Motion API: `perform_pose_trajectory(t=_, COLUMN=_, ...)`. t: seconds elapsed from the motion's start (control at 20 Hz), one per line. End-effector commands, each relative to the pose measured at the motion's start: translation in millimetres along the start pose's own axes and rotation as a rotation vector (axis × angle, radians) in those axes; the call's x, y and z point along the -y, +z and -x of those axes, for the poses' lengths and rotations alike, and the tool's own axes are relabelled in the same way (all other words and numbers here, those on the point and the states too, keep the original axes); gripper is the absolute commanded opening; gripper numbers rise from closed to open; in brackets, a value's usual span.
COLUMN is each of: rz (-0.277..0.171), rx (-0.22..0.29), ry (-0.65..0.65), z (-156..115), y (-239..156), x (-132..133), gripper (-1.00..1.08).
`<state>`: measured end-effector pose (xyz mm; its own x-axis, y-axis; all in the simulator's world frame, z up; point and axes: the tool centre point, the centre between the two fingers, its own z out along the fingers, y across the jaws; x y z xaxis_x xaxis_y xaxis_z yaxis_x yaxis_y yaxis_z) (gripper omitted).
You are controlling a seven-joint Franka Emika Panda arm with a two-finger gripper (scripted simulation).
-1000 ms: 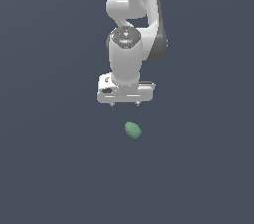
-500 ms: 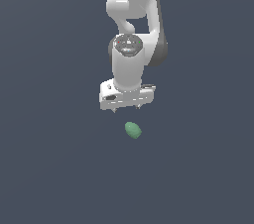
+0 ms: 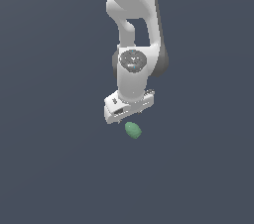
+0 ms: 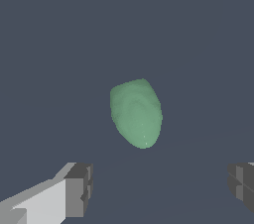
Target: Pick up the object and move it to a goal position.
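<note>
The gripper (image 3: pixel 130 115) hangs spread wide and empty just above the object (image 3: pixel 133 130), which probably rests on the dark floor; its long axis seems to run across the line between the fingers (image 4: pixel 79 190)

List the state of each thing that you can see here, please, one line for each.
Gripper: open, jaws wide apart, holding nothing, just above the object.
Object: free, lying on the surface, not touched, between the two fingers in the wrist view.
Arm: reaching down, wrist pointing at the surface.
</note>
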<state>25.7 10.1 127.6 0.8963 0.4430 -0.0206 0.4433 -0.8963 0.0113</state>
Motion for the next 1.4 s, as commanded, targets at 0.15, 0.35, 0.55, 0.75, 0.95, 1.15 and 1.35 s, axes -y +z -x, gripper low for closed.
perform_pose_trajectory(t=0.15, rz=-0.003, rx=-0.009, ry=-0.146, z=-11.6, y=18.3, x=2.9, gripper=1.0)
perform_pose_trajectory(t=0.35, rz=-0.005, rx=-0.015, ry=-0.22, z=-17.4, y=27.8, x=4.6, gripper=1.0)
perform_pose_trajectory(t=0.55, rz=-0.007, rx=-0.019, ry=-0.269, z=-21.1, y=34.1, x=5.9, gripper=1.0)
perform_pose_trajectory(t=0.75, rz=-0.008, rx=-0.022, ry=-0.294, z=-23.0, y=37.3, x=6.5, gripper=1.0)
perform_pose_trajectory(t=0.95, rz=-0.008, rx=-0.021, ry=-0.292, z=-22.7, y=37.7, x=6.6, gripper=1.0)
perform_pose_trajectory(t=1.15, rz=-0.008, rx=-0.021, ry=-0.293, z=-22.8, y=47.5, x=6.9, gripper=1.0)
perform_pose_trajectory(t=1.35, rz=-0.008, rx=-0.022, ry=-0.295, z=-22.7, y=69.3, x=7.6, gripper=1.0)
